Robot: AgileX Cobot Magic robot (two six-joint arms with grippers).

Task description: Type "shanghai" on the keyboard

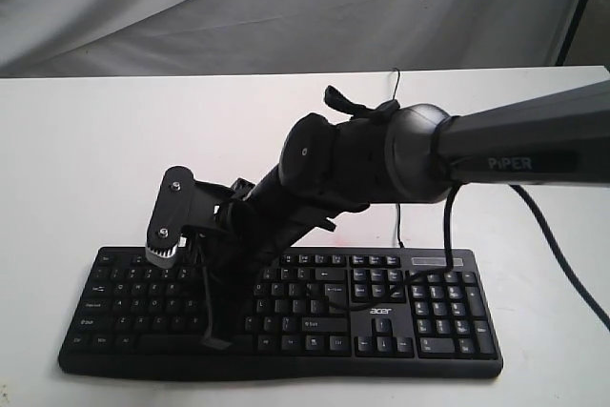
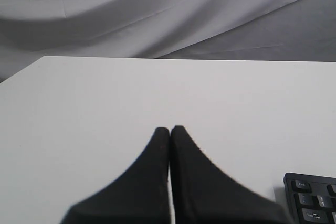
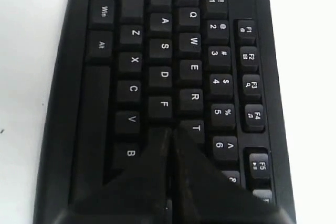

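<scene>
Right wrist view has the right fingers (image 3: pixel 160 156) pressed shut with nothing between them. Their tips are down among the letter keys of the keyboard (image 3: pixel 84 129), just beside F, T and V; whether they touch a key I cannot tell. Left wrist view shows what the others do not: the left fingers (image 2: pixel 157 153), also closed on nothing, held over bare white counter (image 2: pixel 105 98) with only a corner of the keyboard off to one side. Exterior view alone takes in the whole keyboard, lying flat by the near edge of the counter, number pad and logo to the right. There the right arm (image 1: pixel 515 145) reaches in from the right, across the middle, down over the keyboard's left half. Grey cloth (image 1: pixel 286 7) hangs behind.
</scene>
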